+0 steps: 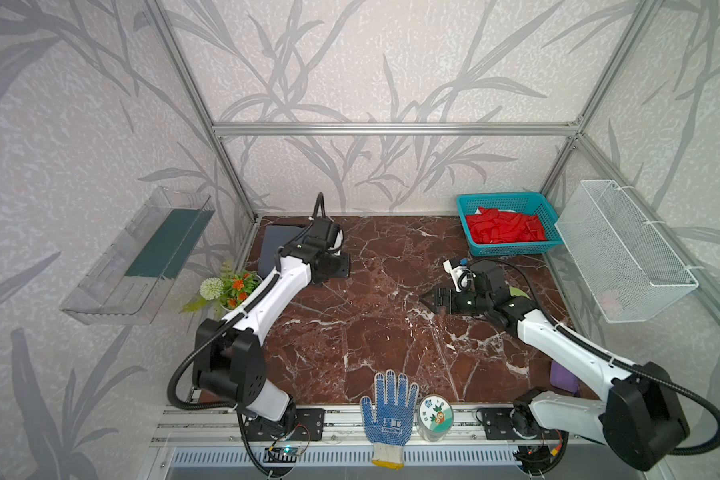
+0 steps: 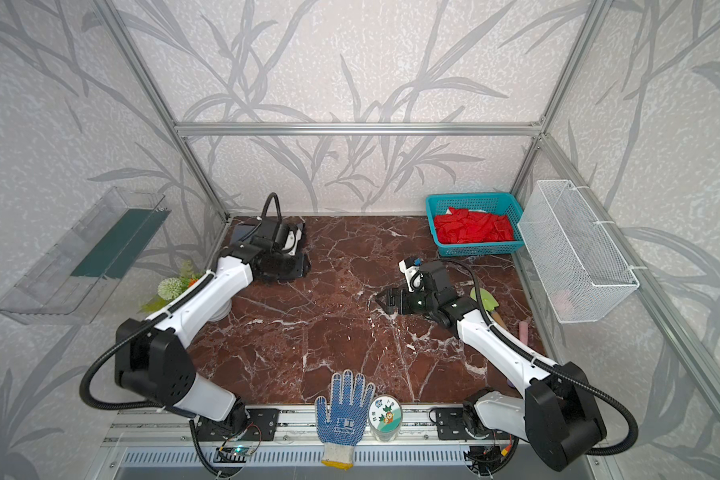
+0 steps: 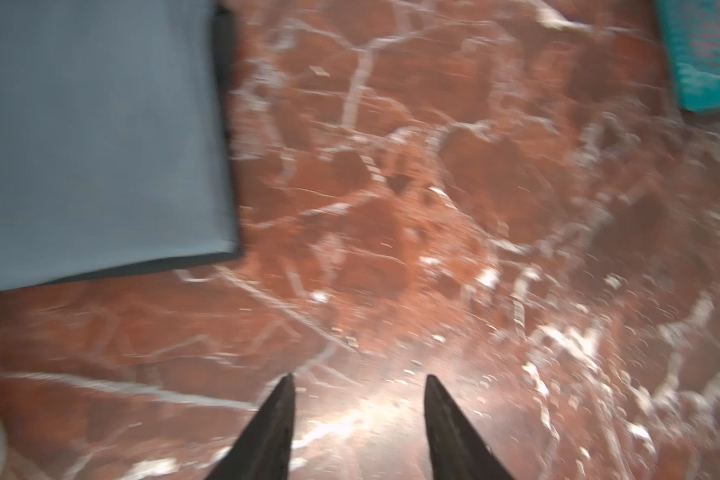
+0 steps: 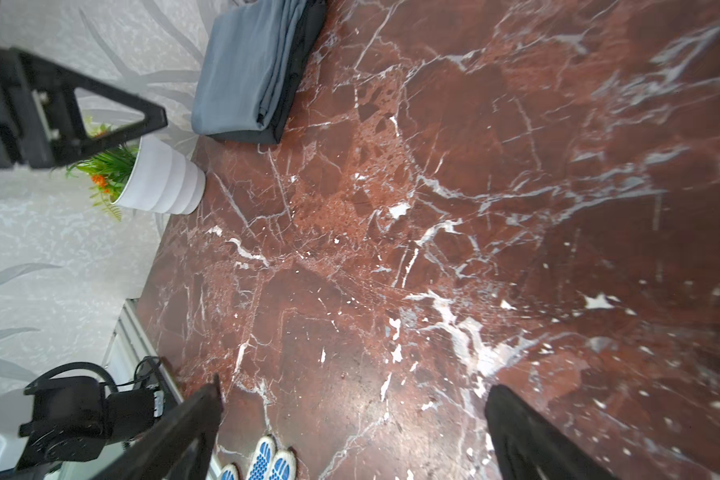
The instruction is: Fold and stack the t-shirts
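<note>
At far left, grey shirt [image 4: 242, 70] on black shirt [image 4: 294, 75] looks limp and light, best pinched at a folded edge; left hand [image 3: 360, 378] parted, right hand [image 4: 354, 384] wide, both empty.

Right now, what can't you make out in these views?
Shirt stack: left arm covers most of it in both top views.
Black t-shirt: mostly under the grey t-shirt; left wrist view is blurred.
Green tool: right arm crosses it in a top view.
Mesh basket contents: too faint.
</note>
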Controlling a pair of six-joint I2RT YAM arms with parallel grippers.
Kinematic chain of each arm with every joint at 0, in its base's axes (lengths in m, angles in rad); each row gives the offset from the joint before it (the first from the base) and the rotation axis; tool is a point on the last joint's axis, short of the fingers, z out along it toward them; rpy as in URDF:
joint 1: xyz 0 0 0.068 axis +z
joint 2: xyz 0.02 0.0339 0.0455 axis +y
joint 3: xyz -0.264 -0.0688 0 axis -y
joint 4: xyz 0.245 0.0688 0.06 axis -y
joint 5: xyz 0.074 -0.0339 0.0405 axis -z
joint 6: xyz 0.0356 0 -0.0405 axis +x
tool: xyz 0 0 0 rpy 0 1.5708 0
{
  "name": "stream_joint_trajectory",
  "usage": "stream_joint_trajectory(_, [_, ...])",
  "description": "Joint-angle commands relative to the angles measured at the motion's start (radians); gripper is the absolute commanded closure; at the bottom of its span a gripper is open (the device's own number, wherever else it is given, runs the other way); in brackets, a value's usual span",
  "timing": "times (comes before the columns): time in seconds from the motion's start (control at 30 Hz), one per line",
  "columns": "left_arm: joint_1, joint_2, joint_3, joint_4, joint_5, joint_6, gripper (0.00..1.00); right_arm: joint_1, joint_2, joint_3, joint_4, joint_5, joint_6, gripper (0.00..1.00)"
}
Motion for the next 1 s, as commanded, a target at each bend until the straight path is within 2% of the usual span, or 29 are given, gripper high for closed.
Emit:
stream_joint_trajectory(0.0, [-0.091, -0.105, -0.130, 0.094, 0.021, -0.028, 0.25, -0.024, -0.081, -0.041, -0.074, 0.131, -0.029, 0.01])
stream_joint_trajectory(0.07, [-0.149, -0.176, -0.219, 0.118, -0.046, -0.021, 0.12, -0.042, -0.142, -0.088, -0.074, 0.206, -0.023, 0.01])
stream_joint_trajectory(0.1, [-0.163, -0.213, -0.265, 0.126, -0.076, -0.022, 0.03, -0.052, -0.190, -0.110, -0.070, 0.244, -0.024, 0.01])
stream_joint_trajectory(0.27, [-0.175, -0.452, -0.459, 0.143, -0.253, -0.048, 0.01, -0.074, -0.440, -0.236, -0.066, 0.475, -0.088, 0.01])
stream_joint_trajectory(0.37, [-0.175, -0.604, -0.543, 0.162, -0.484, -0.058, 0.01, -0.076, -0.593, -0.327, -0.037, 0.660, -0.142, 0.01])
stream_joint_trajectory(0.43, [-0.175, -0.672, -0.601, 0.203, -0.699, -0.082, 0.01, -0.077, -0.682, -0.407, 0.019, 0.769, -0.221, 0.01])
stream_joint_trajectory(0.5, [-0.172, -0.700, -0.660, 0.259, -0.871, -0.093, 0.01, -0.081, -0.724, -0.453, 0.066, 0.847, -0.276, 0.00])
stream_joint_trajectory(0.57, [-0.165, -0.692, -0.733, 0.369, -1.002, -0.087, 0.01, -0.085, -0.724, -0.510, 0.166, 0.873, -0.361, 0.01])
stream_joint_trajectory(0.63, [-0.141, -0.649, -0.806, 0.562, -1.012, 0.015, 0.01, -0.103, -0.672, -0.579, 0.314, 0.875, -0.419, 0.01])
stream_joint_trajectory(0.7, [-0.102, -0.599, -0.774, 0.565, -0.988, 0.025, 0.01, -0.152, -0.573, -0.627, 0.455, 0.847, -0.409, 0.01])
stream_joint_trajectory(0.73, [-0.077, -0.569, -0.774, 0.623, -0.972, 0.047, 0.01, -0.178, -0.536, -0.599, 0.436, 0.799, -0.393, 0.00])
stream_joint_trajectory(0.8, [-0.007, -0.510, -0.778, 0.709, -0.900, 0.083, 0.01, -0.208, -0.450, -0.601, 0.534, 0.734, -0.412, 0.01])
stream_joint_trajectory(0.87, [0.069, -0.441, -0.783, 0.787, -0.854, 0.088, 0.01, -0.214, -0.365, -0.591, 0.613, 0.720, -0.424, 0.01])
stream_joint_trajectory(0.97, [0.156, -0.320, -0.857, 1.039, -0.750, 0.098, 0.01, -0.217, -0.236, -0.574, 0.747, 0.686, -0.449, 0.01])
